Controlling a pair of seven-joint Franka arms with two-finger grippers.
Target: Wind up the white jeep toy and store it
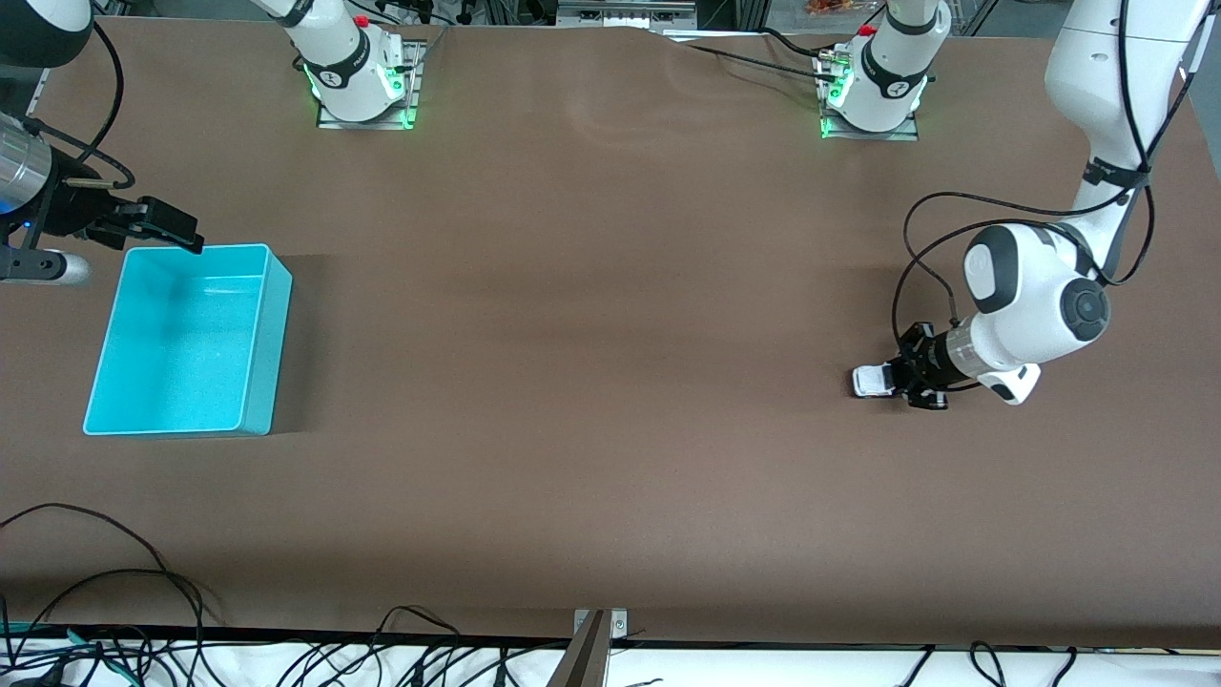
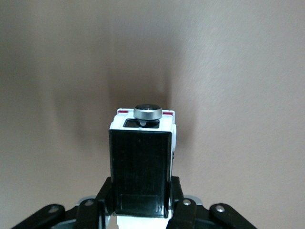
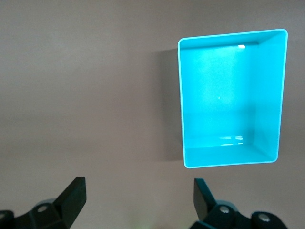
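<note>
Item, toward the left arm's end of the table and nearest the front camera of the things listed: the white jeep toy (image 1: 873,382), white body, black roof, resting on the brown table (image 1: 591,382). The left gripper (image 1: 906,384) is down at table level and clenched on its front section, one finger on each flank, as the left wrist view confirms (image 2: 141,176); a small silver disc (image 2: 147,112) shows at the jeep's free end. Item, at the right arm's end: the cyan bin (image 1: 262,353), open-topped and holding nothing. Item, slightly farther from the camera: the right gripper (image 1: 157,224), waiting over the bin's rim, fingers spread wide with nothing between them. Hazards, as judged: the hold sits far forward on a tiny body, so a drag-back to wind could pivot or slip the toy; if released once wound, it may run off across the table; the bin lies well apart, a long carry.
</note>
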